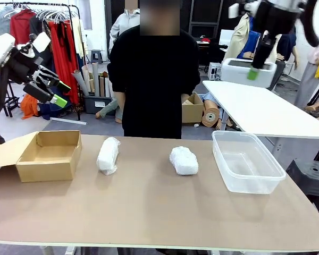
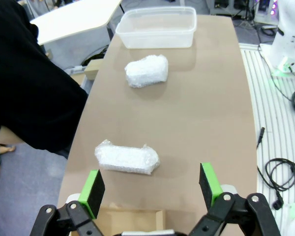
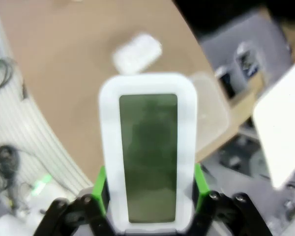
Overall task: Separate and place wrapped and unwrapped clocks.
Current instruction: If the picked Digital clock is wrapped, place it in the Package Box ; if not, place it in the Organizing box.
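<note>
1. Clocks in crinkly white wrapping, two of them, lie on the brown table (image 1: 149,212). The left wrapped clock (image 1: 108,155) lies just right of the cardboard box (image 1: 42,171). The right wrapped clock (image 1: 184,160) lies nearer the clear tub (image 1: 239,183). Bare tabletop separates the two.
2. The bare white clock (image 3: 147,152), with its grey screen facing the wrist camera, is off the table. The right gripper (image 3: 148,189) clamps it between its green pads, high above the tub end of the table.
3. The left gripper (image 2: 151,189) hovers above the box end with its jaws spread wide and nothing between them.
4. The box sits open at the robot's left end of the table with one flap folded outward. The tub sits at the right end.
5. A person in black (image 1: 151,79) stands at the middle of the far edge.
6. Behind the person, a clothes rail (image 1: 58,48) with red garments stands to the left. A white table (image 1: 266,111) stands to the right, on a grey floor.
</note>
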You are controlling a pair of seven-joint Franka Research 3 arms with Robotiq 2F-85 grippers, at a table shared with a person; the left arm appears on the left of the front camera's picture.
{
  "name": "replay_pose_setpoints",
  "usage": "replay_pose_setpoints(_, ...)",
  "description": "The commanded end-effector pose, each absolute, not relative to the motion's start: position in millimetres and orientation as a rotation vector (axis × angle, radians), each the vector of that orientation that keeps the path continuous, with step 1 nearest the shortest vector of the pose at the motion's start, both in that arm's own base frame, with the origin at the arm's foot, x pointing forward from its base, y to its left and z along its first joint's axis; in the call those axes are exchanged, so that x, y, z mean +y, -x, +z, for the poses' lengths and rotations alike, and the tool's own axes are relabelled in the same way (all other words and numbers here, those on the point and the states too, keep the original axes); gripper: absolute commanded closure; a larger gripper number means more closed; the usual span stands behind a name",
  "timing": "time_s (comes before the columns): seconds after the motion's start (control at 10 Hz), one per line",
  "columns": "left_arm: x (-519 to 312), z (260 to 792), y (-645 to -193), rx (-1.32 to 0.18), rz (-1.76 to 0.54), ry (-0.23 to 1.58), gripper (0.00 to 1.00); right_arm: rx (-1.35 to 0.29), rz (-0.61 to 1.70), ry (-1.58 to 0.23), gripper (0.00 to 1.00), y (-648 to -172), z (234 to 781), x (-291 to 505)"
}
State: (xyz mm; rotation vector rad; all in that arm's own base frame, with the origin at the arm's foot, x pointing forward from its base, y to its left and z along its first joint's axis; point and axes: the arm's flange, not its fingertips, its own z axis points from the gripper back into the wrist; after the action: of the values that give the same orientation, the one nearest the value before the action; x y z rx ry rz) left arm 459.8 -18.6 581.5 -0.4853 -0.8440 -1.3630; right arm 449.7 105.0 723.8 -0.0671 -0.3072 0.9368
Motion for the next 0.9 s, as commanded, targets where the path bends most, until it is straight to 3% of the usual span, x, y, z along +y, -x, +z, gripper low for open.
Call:
replay_pose_setpoints(0.0,-18.4,582.2,-459.5,-0.848,-1.365,0.494,0.0,-0.421,0.648,0.093,1.0,-433.0,689.0,97.3)
replay_pose_setpoints(0.5,-18.4,582.2,-459.5,-0.848,-1.365,0.494,0.0,-0.495,0.22,0.266,1.0,-423.5,603.6,47.8)
replay_pose_setpoints(0.8,-18.4,582.2,-459.5,-0.848,-1.365,0.494,0.0,-0.458,0.049,0.168,1.0,-414.4,572.3,40.3)
